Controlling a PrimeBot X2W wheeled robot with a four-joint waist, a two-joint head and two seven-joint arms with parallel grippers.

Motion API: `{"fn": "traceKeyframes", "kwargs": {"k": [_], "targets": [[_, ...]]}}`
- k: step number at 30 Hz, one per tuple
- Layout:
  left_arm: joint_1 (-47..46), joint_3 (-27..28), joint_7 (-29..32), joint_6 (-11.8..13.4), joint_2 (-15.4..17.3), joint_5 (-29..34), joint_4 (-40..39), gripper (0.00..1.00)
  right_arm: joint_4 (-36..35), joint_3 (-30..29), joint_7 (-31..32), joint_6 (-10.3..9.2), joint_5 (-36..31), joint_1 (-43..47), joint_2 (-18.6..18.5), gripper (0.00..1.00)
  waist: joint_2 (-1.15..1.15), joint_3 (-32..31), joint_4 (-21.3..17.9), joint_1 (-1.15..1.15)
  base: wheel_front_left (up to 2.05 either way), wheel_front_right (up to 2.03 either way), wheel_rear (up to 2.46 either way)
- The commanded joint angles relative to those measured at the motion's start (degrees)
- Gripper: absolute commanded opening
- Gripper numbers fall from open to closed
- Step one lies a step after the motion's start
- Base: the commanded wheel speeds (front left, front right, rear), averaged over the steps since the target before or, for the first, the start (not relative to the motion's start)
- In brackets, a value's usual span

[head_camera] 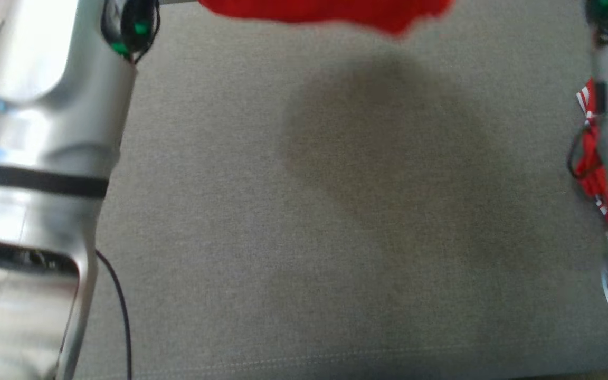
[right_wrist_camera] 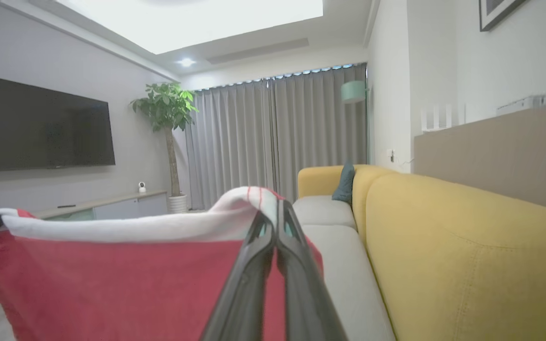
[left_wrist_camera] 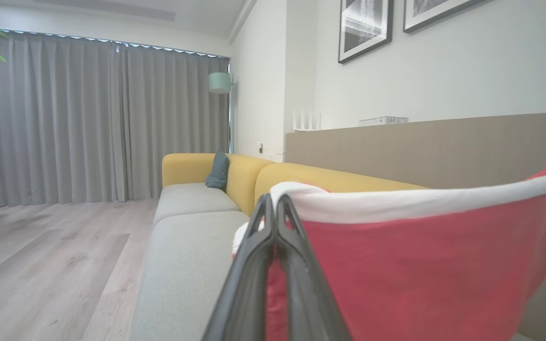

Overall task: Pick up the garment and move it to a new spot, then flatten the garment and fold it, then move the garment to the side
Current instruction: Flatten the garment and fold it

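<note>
The garment (left_wrist_camera: 420, 265) is red cloth with a white band along its top edge. It hangs stretched between my two grippers above the grey sofa seat (head_camera: 304, 211). My left gripper (left_wrist_camera: 274, 201) is shut on one end of the white band. My right gripper (right_wrist_camera: 273, 213) is shut on the other end of the garment (right_wrist_camera: 112, 279). In the head view the garment's red lower edge (head_camera: 330, 13) shows at the top, between my two pale forearms. It casts a broad shadow on the seat below.
The yellow backrest (right_wrist_camera: 467, 246) runs along the sofa's far side, with a teal cushion (left_wrist_camera: 218, 170) at its end. Wooden floor (left_wrist_camera: 40, 255) lies beyond the seat's open side. A television (right_wrist_camera: 40, 125) and a potted plant (right_wrist_camera: 166, 109) stand across the room.
</note>
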Motion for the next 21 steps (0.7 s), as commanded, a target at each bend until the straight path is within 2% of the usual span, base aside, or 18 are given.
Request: {"fn": "traceKeyframes", "kwargs": {"k": [1, 5, 6, 12, 16, 21], "targets": [[-2.3, 2.0, -1.0, -0.4, 1.6, 0.2, 1.3, 0.0, 1.4, 1.6, -1.2, -0.05, 0.5, -2.5, 2.4, 0.0, 0.0, 0.9, -0.5, 0.0, 0.0, 0.0, 0.0], [-1.8, 3.0, -2.5, -1.5, 0.6, -1.4, 11.5, 0.0, 12.0, 6.1, -3.9, -0.05, 2.2, -4.6, 5.1, 0.0, 0.0, 3.3, -1.1, 0.0, 0.0, 0.0, 0.0], [-1.8, 3.0, -2.5, -1.5, 0.6, -1.4, 11.5, 0.0, 12.0, 6.1, -3.9, -0.05, 2.2, -4.6, 5.1, 0.0, 0.0, 3.3, -1.1, 0.0, 0.0, 0.0, 0.0], [2.0, 4.4, -3.2, -2.7, -1.0, -4.2, 22.6, 0.0, 23.1, 12.2, -7.8, -0.05, 5.8, -2.0, 7.0, 0.0, 0.0, 7.6, -1.2, 0.0, 0.0, 0.0, 0.0], [4.9, 5.2, -3.4, -3.3, -2.1, -6.1, 26.1, 0.0, 26.6, 15.3, -10.4, -0.05, 9.2, 2.0, 7.3, 0.0, 0.0, 9.3, -0.8, 0.0, 0.0, 0.0, 0.0], [8.9, 5.8, -3.4, -3.3, -2.5, -6.9, 25.7, 0.0, 27.3, 18.4, -13.1, -0.05, 13.2, 6.6, 7.4, 0.0, 0.0, 9.3, -0.9, 0.0, 0.0, 0.0, 0.0]]}}
